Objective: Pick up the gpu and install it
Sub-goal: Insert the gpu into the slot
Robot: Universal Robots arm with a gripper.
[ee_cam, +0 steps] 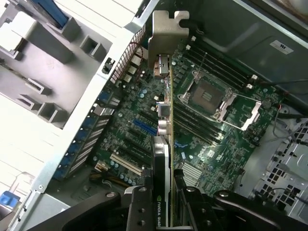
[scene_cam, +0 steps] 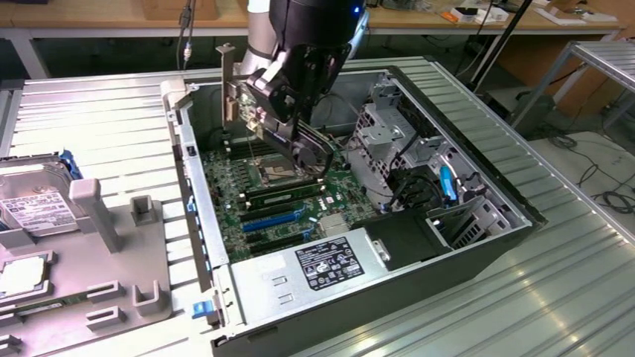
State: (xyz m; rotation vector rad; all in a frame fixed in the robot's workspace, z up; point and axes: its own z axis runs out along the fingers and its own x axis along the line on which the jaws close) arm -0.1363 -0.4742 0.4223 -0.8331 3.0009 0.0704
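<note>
The gpu (scene_cam: 241,100) hangs above the open computer case, held edge-down by my gripper (scene_cam: 282,111), which is shut on it. Its silvery metal bracket (scene_cam: 226,65) sticks up near the case's rear wall. In the wrist view the gpu (ee_cam: 168,144) shows edge-on, with the bracket (ee_cam: 166,31) at its far end and my gripper (ee_cam: 168,211) clamping both faces of the card. Below it lies the green motherboard (ee_cam: 125,139) with its expansion slots, one of them blue (ee_cam: 144,127). The card is above the board, apart from the slots.
The CPU socket (ee_cam: 211,96) and memory slots lie beside the card's line. A power supply (scene_cam: 328,260) and a drive cage (scene_cam: 387,126) fill the case's other parts. A grey fixture tray (scene_cam: 100,245) with a hard drive (scene_cam: 30,204) stands at the exterior view's left.
</note>
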